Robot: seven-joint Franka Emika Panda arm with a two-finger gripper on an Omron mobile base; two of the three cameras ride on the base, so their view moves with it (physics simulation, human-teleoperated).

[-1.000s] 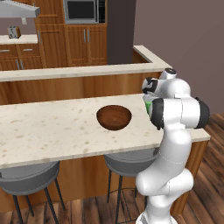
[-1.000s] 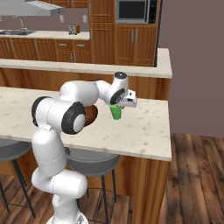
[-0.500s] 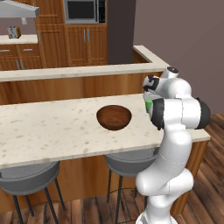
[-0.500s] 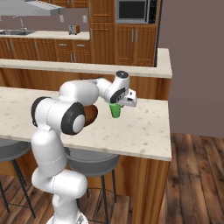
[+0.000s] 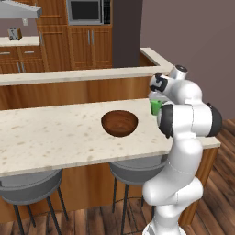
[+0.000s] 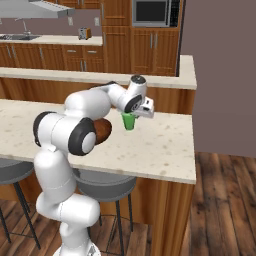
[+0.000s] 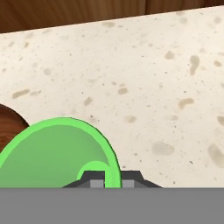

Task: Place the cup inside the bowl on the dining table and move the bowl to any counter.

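Things have shifted over the last second: my gripper (image 6: 131, 116) has risen, still on the cup (image 6: 129, 121), and the cup has risen with it. My two fingertips pinch the cup's rim, one inside the wall and one outside, as the hand view shows with the green lip running between them, so I am clenched on the cup's edge, not around its body.

From the right base view, the cup hangs just off the dining table (image 6: 150, 145). The bowl (image 5: 119, 123) stands on the same slab, near the cup and on the side away from the table's free end, with my forearm crossing in front of it in the right base view. In the hand view a sliver of the bowl's brown rim (image 7: 8, 124) shows just beside the cup.

A rim pinch is a weak hold, I judge, so I should lift straight up until the cup's foot clears the bowl's lip, travel sideways slowly without tilting, stop over the bowl's middle, lower until the cup nearly touches the bowl's floor, and only then let go.
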